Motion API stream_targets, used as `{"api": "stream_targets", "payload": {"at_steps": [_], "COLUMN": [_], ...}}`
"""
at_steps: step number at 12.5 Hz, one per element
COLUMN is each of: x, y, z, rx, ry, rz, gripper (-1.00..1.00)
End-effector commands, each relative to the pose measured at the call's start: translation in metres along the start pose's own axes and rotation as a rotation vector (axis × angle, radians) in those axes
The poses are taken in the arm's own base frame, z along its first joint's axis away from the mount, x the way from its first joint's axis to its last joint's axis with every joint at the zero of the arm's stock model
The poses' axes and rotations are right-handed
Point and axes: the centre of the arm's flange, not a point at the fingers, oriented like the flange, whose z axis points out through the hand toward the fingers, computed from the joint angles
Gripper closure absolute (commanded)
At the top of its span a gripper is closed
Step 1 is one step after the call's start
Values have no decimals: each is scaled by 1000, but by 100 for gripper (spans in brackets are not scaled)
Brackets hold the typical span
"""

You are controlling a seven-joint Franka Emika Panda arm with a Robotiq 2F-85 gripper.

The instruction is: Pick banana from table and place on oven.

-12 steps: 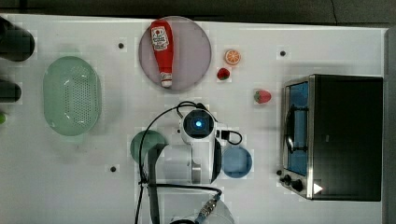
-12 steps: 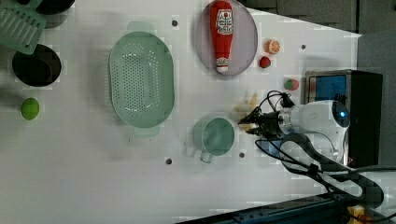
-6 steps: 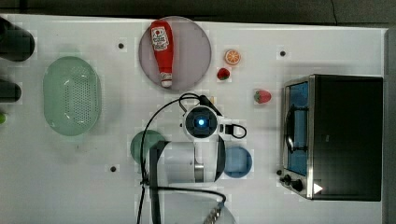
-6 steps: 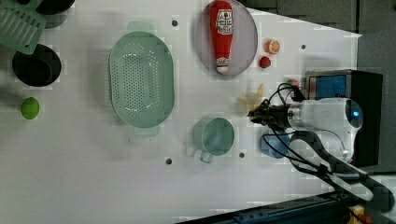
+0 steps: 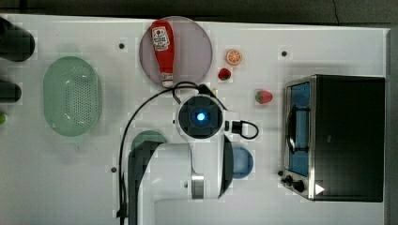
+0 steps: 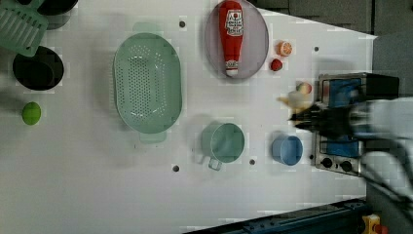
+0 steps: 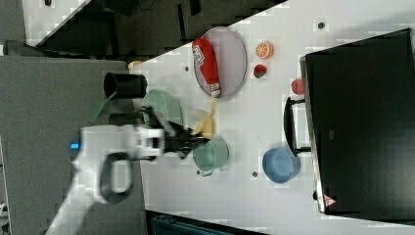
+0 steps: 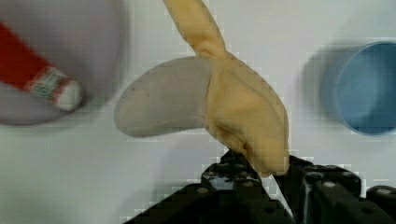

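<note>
Banana [image 8: 243,116] sits clamped in my fingers [image 8: 261,175] above the surface [image 5: 291,201] — its peel end seems pinched. My arm [image 5: 199,140] hides it in the top view; the right view shows it beside the green cup [image 7: 211,154].

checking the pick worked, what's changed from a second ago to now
The black gripper has closed on the pale-yellow peeled toy banana and carried it from beside the green cup toward the silver toaster oven in the left view. The ketchup bottle, colander and blue bowl stayed put.

Oven [image 5: 352,136] top bare, strawberry [image 5: 264,96] and blue cup [image 5: 241,162] before its door
</note>
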Motion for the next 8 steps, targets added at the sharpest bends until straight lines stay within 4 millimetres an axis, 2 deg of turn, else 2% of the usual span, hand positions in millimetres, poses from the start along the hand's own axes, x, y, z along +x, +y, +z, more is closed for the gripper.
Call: {"api": "stream_targets", "payload": {"at_steps": [1, 3, 5, 6, 8], "x": [11, 23, 50, 67, 110], "y": [12, 29, 49, 63, 97], "z": [-104, -157, -187, -194, -190], "rx": [10, 2, 5, 10, 3], "ry": [24, 8, -2, -1, -1], "rz": [42, 81, 126, 136, 108], "gripper": [59, 59, 59, 59, 59]}}
